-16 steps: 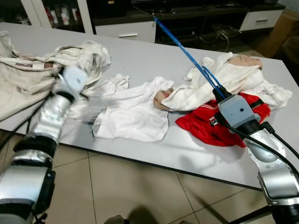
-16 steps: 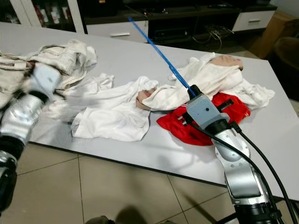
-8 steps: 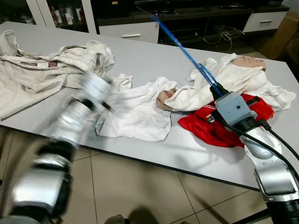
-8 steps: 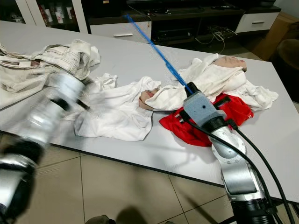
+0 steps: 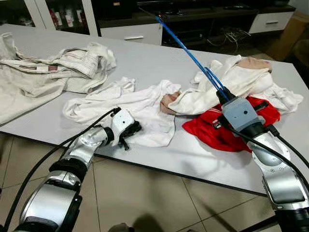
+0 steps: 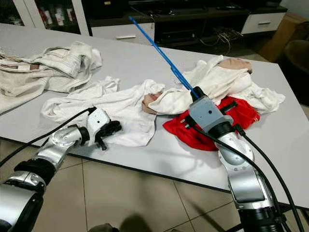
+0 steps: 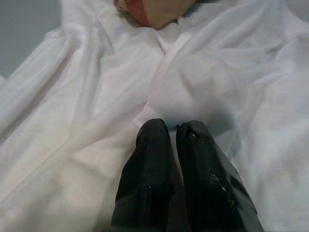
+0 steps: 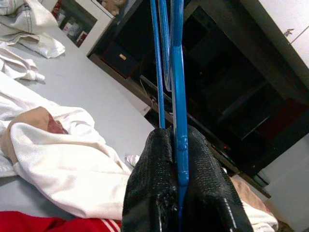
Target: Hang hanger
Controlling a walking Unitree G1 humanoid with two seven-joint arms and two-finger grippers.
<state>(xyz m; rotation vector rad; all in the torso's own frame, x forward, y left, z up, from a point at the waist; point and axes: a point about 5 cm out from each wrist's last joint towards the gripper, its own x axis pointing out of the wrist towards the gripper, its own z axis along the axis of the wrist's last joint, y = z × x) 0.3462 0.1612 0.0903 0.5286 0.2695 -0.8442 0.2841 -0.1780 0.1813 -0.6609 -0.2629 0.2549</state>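
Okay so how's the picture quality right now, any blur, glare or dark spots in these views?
Both eye views are sharp and evenly lit, with a soft sheen on the grey table. In the left wrist view the left gripper casts a shadow on the bright white shirt. In the right wrist view the right gripper on the blue hanger is crisp, against a dark cabinet.

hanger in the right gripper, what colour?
Blue. The hanger shows best in the right wrist view, clamped in the right gripper.

2 head eyes down on table [image 5: 145,63]; wrist cameras close along each pincer.
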